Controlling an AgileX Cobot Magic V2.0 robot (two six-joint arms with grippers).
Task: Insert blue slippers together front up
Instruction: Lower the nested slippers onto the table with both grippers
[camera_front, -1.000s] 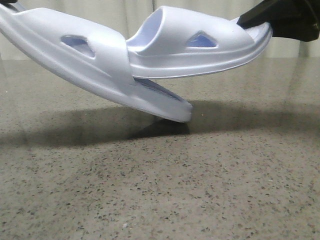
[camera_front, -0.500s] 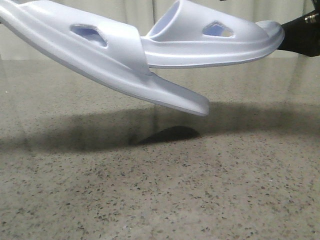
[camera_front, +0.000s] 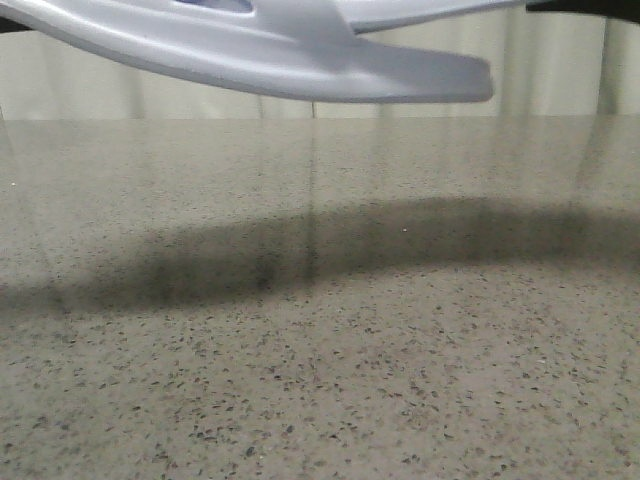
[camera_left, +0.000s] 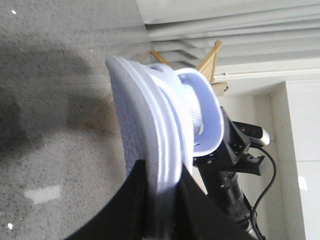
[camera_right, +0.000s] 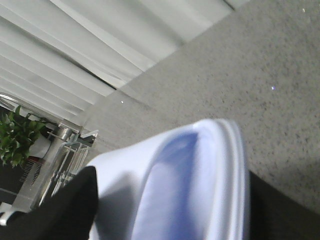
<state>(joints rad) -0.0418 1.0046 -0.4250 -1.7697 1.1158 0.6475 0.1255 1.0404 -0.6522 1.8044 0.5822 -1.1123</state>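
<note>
The blue slippers hang high above the table, joined together. In the front view only the lower slipper's (camera_front: 250, 55) pale sole shows, nearly level along the top edge, with a sliver of the other slipper (camera_front: 430, 10) behind it. My left gripper (camera_left: 162, 175) is shut on the toe edge of one slipper (camera_left: 132, 110), whose sole faces the table. The second slipper (camera_left: 210, 115) is tucked into that slipper's strap. My right gripper (camera_right: 170, 175) is shut on the second slipper (camera_right: 195, 185), black fingers (camera_right: 60, 210) on either side. Most of both slippers is cut off in the front view.
The speckled stone table (camera_front: 320, 360) stretches below, with the slippers' long shadow (camera_front: 300, 250) across its middle. Pale curtains (camera_front: 560, 70) hang behind the far edge. A potted plant (camera_right: 15, 137) and a metal stand (camera_right: 60, 150) sit beyond the table.
Both slippers have risen from mid-height to the top edge of the front view. The lower slipper's heel lifted off the table and levelled out. Both grippers kept their hold.
</note>
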